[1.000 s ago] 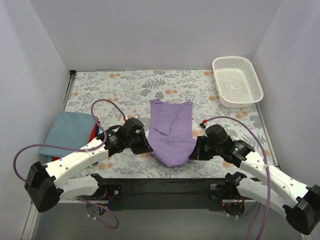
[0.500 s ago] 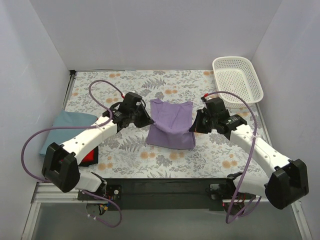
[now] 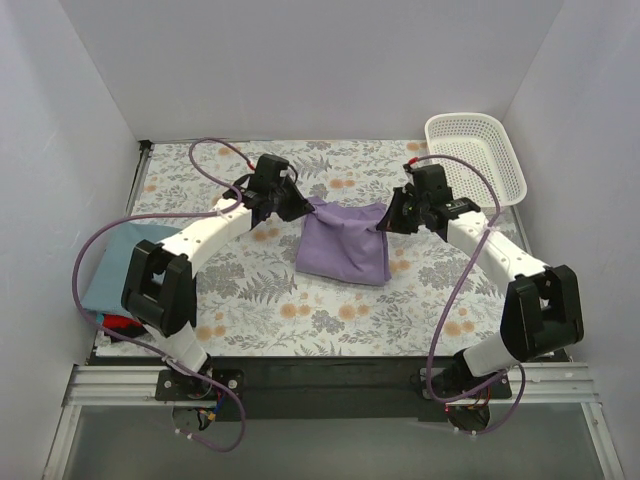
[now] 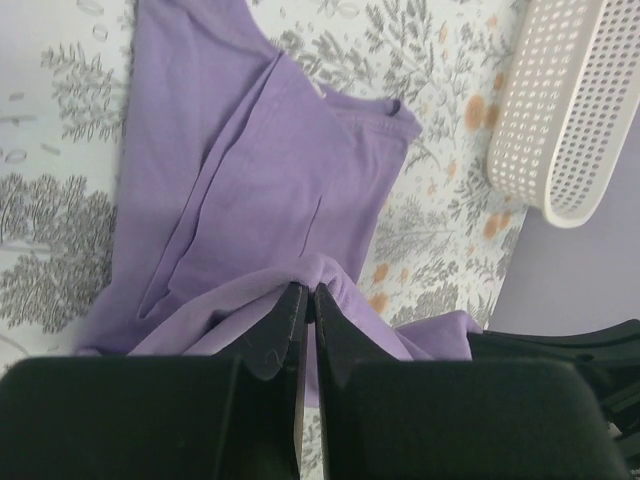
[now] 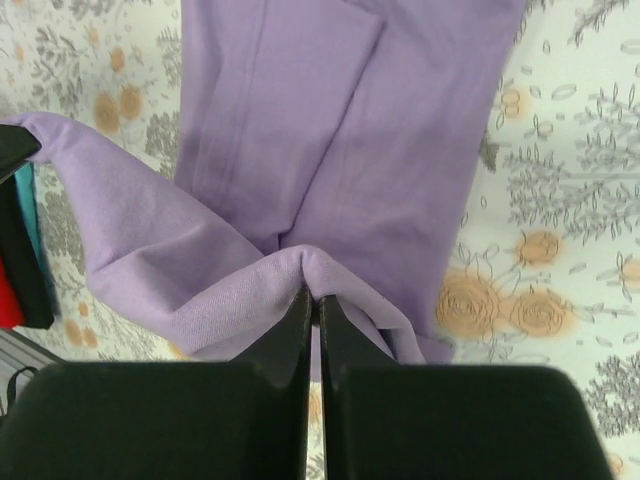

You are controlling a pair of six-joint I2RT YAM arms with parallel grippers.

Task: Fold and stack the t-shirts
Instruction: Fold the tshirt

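Observation:
A lilac-purple t-shirt (image 3: 345,245) hangs doubled over in the middle of the floral table, its near fold lifted toward the far side. My left gripper (image 3: 303,208) is shut on the shirt's left edge (image 4: 290,275). My right gripper (image 3: 385,222) is shut on its right edge (image 5: 300,262). The rest of the shirt lies flat under both wrists (image 4: 250,150) (image 5: 340,110). A folded blue-grey t-shirt (image 3: 115,272) lies at the left edge of the table, with a strip of red cloth (image 3: 120,322) under its near side.
A white mesh basket (image 3: 473,160) stands at the far right corner, also seen in the left wrist view (image 4: 565,110). White walls close in the table on three sides. Purple cables loop off both arms.
Both grippers have carried the shirt's near edge from the front of the table up and away toward the far side, folding the shirt over itself. Both arms now stretch far out.

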